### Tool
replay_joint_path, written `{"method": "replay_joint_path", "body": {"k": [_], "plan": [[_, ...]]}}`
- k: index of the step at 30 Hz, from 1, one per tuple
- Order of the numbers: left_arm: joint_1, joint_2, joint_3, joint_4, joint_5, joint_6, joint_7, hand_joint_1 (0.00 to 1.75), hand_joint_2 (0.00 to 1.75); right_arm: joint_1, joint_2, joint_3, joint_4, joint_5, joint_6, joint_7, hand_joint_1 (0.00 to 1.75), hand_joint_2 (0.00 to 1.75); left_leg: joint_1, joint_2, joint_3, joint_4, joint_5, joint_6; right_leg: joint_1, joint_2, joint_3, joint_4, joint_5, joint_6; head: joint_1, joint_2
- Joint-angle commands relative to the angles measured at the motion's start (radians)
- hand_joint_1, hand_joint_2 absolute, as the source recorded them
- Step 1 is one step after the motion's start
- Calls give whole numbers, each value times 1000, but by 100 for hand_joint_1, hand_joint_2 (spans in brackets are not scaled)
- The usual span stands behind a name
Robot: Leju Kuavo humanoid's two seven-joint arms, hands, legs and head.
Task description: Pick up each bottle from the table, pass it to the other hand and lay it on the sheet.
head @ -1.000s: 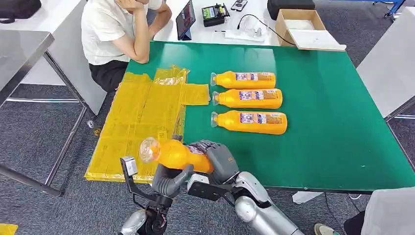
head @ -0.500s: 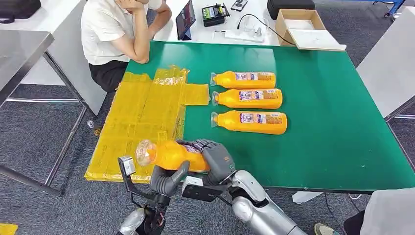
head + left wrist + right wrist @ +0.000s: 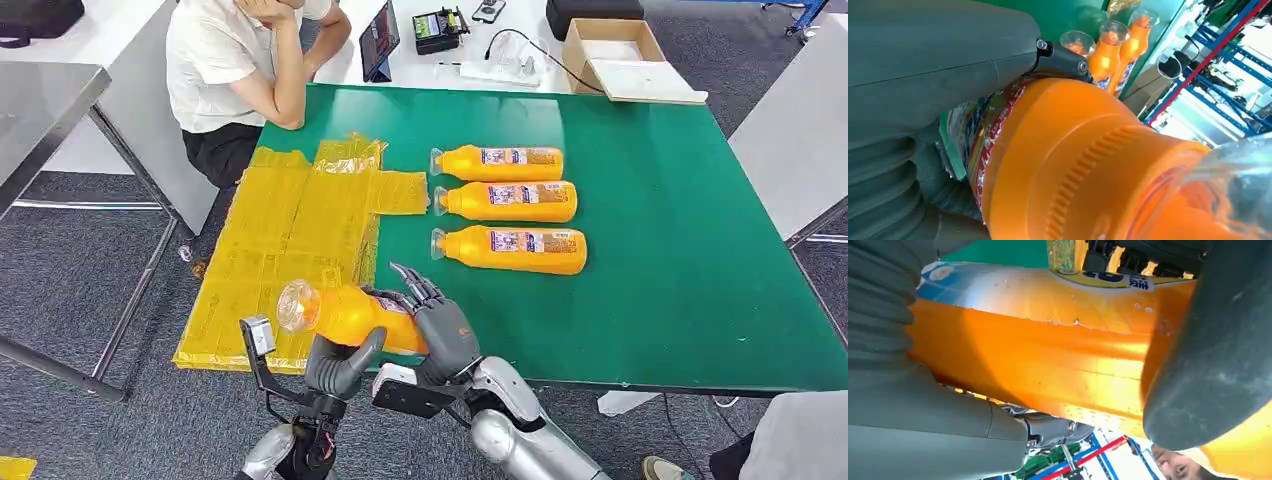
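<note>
At the table's near edge, the left hand grips an orange bottle from below, its clear cap pointing toward the yellow sheet just beside it. The right hand sits against the bottle's base end with its fingers spread and lifted off (whether the palm still touches is hard to tell). Three more orange bottles lie side by side on the green table, well apart from the hands, and a person sits at the far corner.
</note>
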Motion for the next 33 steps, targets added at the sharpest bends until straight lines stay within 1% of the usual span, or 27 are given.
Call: {"method": "replay_joint_path", "body": {"k": [1, 2, 3, 4, 5, 6, 7, 8, 9, 10, 11, 12, 14, 15, 18, 20, 21, 22, 23, 24, 25, 26, 27, 29, 30, 32, 33], "plan": [[-39, 22, 16, 43, -127, 138, -32, 175, 175, 74, 11, -41, -12, -44, -73, -66, 0, 0, 0, 0, 6, -2, -1, 2, 1, -2, 6, -1, -2, -2, 0, 0], [-41, 22, 27, 43, -139, 156, -34, 175, 175, 89, 8, -48, -23, -45, -85, -76, 0, 0, 0, 0, 4, -1, -1, 1, 1, -2, 4, -1, -1, -2, 0, 0], [-48, 21, 50, 43, -191, 217, -57, 175, 175, 117, 8, -61, -49, -37, -118, -95, 0, 0, 0, 0, 3, -1, -1, 1, 0, -2, 3, -1, -1, -2, 0, 0], [-52, 23, 61, 40, -226, 255, -76, 175, 175, 133, 7, -63, -64, -35, -131, -103, 0, 0, 0, 1, 6, -2, -2, 2, 1, -2, 6, -1, -2, -3, 0, 0], [-60, 27, 71, 37, -322, 345, -113, 175, 175, 150, 6, -67, -88, -21, -162, -116, 0, 0, 0, 2, 8, -2, -2, 2, 1, -2, 8, -2, -3, -4, 1, 0], [-64, 25, 97, 29, -355, 374, -109, 175, 175, 170, 4, -68, -120, -10, -177, -121, 0, 0, 0, 1, 2, -1, 0, 1, 1, -1, 1, -1, -1, -2, -1, 0], [-67, 26, 115, 25, -379, 394, -104, 175, 175, 186, 5, -72, -145, -9, -190, -124, 0, 0, 0, 0, 5, -2, -1, 1, 1, -2, 4, -1, -2, -3, 0, 0], [-85, 49, 118, 41, -499, 482, -85, 175, 175, 205, 7, -76, -175, 9, -230, -139, 0, 0, 0, -1, 3, -1, -1, 1, 1, -3, 3, 0, -2, -2, 0, 0], [-100, 71, 126, 57, -597, 521, -82, 175, 175, 219, 5, -74, -200, 33, -247, -132, 0, 0, 1, 0, 1, -1, 0, 1, 1, -2, 1, 0, -1, -2, 0, 0], [-105, 74, 136, 66, -655, 549, -79, 175, 175, 224, 6, -74, -209, 46, -256, -128, 0, 0, 0, 1, 7, -2, -2, 2, 2, -3, 6, -1, -3, -4, 0, 0], [-113, 83, 153, 74, -743, 568, -49, 175, 175, 234, 11, -80, -224, 58, -268, -127, 0, 0, 0, 1, 3, -1, -1, 1, 1, -1, 2, 0, -1, -2, 0, 0], [-120, 91, 179, 75, -824, 581, -28, 175, 175, 243, 15, -82, -238, 83, -295, -132, 0, 0, 0, 1, 6, -2, -1, 2, 1, -1, 5, -1, -2, -3, 0, 0], [-133, 105, 216, 68, -940, 608, 2, 175, 175, 259, 21, -83, -260, 100, -318, -135, 0, 0, 0, 2, 3, -2, -1, 1, 1, 0, 2, -1, -1, -2, 0, 0], [-142, 114, 243, 59, -1035, 637, 34, 175, 175, 269, 25, -86, -274, 102, -325, -135, 0, 175, 1, 1, 1, -1, 0, 1, 1, -1, 1, 0, 0, -2, 0, 0], [-161, 141, 288, 25, -1160, 613, 81, 175, 175, 287, 34, -106, -283, 109, -347, -132, 0, 175, 0, 3, 5, -1, -1, 1, 1, 0, 3, 0, -2, -3, 0, 0], [-176, 155, 285, 27, -1258, 600, 123, 175, 175, 294, 38, -120, -280, 112, -354, -131, 0, 175, 1, 2, 2, -1, 0, 1, 1, 0, 1, 0, -1, -2, 0, 0], [-179, 154, 285, 26, -1260, 597, 126, 175, 175, 295, 38, -122, -280, 112, -354, -131, 0, 175, 0, 2, 4, -1, -1, 1, 1, -1, 3, 0, -1, -3, 0, 0], [-191, 168, 270, 46, -1325, 594, 155, 175, 175, 297, 39, -127, -281, 104, -354, -134, 0, 175, 1, 1, 2, -1, -1, 1, 1, -1, 2, 0, -1, -2, 0, 0], [-216, 189, 239, 78, -1464, 549, 233, 175, 175, 300, 42, -133, -283, 103, -355, -137, 0, 175, 0, 1, 2, -1, 0, 1, 1, -1, 1, 0, -1, -2, 0, 0], [-258, 212, 202, 130, -1581, 476, 305, 175, 175, 301, 43, -138, -287, 99, -345, -142, 0, 175, 0, 1, 5, -1, -1, 1, 1, -2, 4, 0, -2, -3, 0, 0], [-296, 219, 184, 176, -1606, 432, 323, 175, 175, 302, 43, -140, -292, 94, -337, -145, 0, 175, 0, 0, 4, -1, 0, 1, 1, -2, 3, 0, -1, -3, 0, 0], [-351, 226, 156, 253, -1628, 351, 353, 175, 175, 301, 41, -140, -296, 85, -324, -150, 0, 175, 0, -1, 2, -1, 1, 1, 1, -3, 2, 0, -1, -2, 0, 0], [-426, 223, 125, 361, -1660, 275, 378, 175, 175, 299, 42, -142, -298, 73, -310, -156, 0, 175, 0, -3, 0, -1, 1, 1, 1, -4, 0, 0, -1, -2, 0, 0], [-538, 207, 77, 540, -1699, 170, 388, 175, 175, 293, 45, -142, -290, 56, -297, -164, 0, 175, 0, -5, 1, -1, 2, 1, 1, -7, 1, 0, -1, -2, 0, 0], [-603, 195, 33, 642, -1738, 101, 394, 175, 175, 290, 48, -141, -282, 48, -292, -170, 0, 175, 0, -7, 3, -2, 3, 2, 1, -10, 4, 0, -2, -3, 0, 0], [-675, 152, -8, 767, -1758, 88, 397, 175, 175, 288, 55, -139, -265, 35, -292, -178, 0, 175, 0, -6, 1, -1, 4, 1, 1, -8, 2, 0, 0, -2, 0, 0], [-684, 144, -12, 784, -1760, 74, 400, 175, 175, 287, 57, -138, -259, 34, -292, -179, 0, 175, 0, -7, 5, -2, 4, 2, 1, -11, 6, -1, -1, -4, 0, 0]]}}
